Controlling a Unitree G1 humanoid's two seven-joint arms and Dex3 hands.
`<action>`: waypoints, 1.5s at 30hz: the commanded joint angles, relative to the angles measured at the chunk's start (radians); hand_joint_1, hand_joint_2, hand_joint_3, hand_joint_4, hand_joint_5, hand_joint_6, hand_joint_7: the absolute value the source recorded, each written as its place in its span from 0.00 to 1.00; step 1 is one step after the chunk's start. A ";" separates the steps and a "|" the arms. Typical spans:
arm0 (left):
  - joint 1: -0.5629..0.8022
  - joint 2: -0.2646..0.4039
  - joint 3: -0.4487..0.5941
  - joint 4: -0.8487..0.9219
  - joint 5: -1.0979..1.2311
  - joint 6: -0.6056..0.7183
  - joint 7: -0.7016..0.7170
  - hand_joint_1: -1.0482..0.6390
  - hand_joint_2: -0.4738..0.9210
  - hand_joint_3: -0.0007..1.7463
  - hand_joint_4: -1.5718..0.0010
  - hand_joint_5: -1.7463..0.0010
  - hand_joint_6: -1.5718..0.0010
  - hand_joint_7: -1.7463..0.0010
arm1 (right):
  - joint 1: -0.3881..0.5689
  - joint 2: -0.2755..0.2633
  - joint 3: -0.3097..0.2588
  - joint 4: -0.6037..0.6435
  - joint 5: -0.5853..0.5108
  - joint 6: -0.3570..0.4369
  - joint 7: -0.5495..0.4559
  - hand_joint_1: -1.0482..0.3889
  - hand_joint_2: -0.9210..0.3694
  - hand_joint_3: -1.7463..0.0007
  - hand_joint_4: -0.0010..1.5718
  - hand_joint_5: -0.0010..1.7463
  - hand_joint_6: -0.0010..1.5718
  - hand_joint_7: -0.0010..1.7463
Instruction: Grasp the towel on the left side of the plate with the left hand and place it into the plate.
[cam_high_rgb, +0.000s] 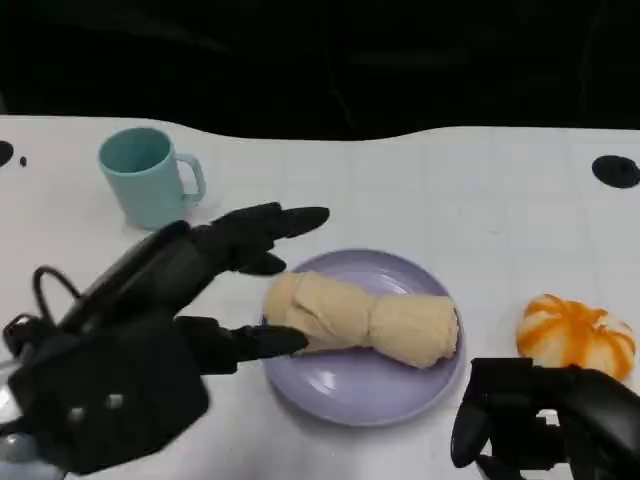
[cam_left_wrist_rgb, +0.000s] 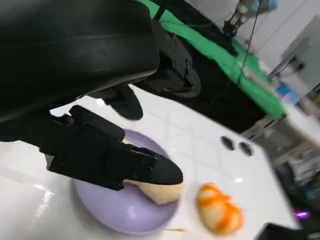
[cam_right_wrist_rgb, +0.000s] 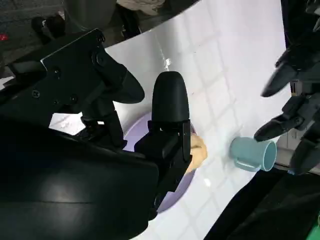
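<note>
Left hand (cam_high_rgb: 215, 290) sits at the plate's left edge, fingers spread, holding nothing; fingertips flank the towel's near end, the lower 1 is well above it. Rolled beige towel (cam_high_rgb: 362, 320) already lies in the lavender plate (cam_high_rgb: 345, 392), long axis running left-right, away from the left hand. Judgement: placement looks done, retract leftward next. Right hand (cam_high_rgb: 545, 420) hovers over the counter (cam_high_rgb: 450, 200) right of the plate, fingers curled, holding nothing.

Rolled beige towel (cam_high_rgb: 362, 320) lying across lilac plate (cam_high_rgb: 350, 385), mid-table
</note>
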 joint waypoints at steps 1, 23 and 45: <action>0.095 -0.066 0.103 -0.085 -0.176 0.085 0.049 0.44 1.00 0.16 0.49 0.57 0.45 0.86 | -0.004 -0.011 -0.005 -0.007 0.003 -0.001 0.000 0.67 0.33 0.34 0.48 0.98 0.43 0.84; 0.515 -0.269 0.066 -0.155 -0.556 0.063 0.278 0.46 0.77 0.54 0.44 0.13 0.51 0.18 | 0.048 -0.016 -0.073 0.124 0.010 -0.181 0.083 0.70 0.32 0.34 0.48 0.98 0.43 0.83; 0.502 -0.192 0.090 -0.089 -0.609 -0.006 0.285 0.48 0.77 0.55 0.47 0.12 0.51 0.21 | 0.079 -0.003 -0.053 0.135 -0.006 -0.258 0.083 0.72 0.29 0.33 0.45 1.00 0.40 0.85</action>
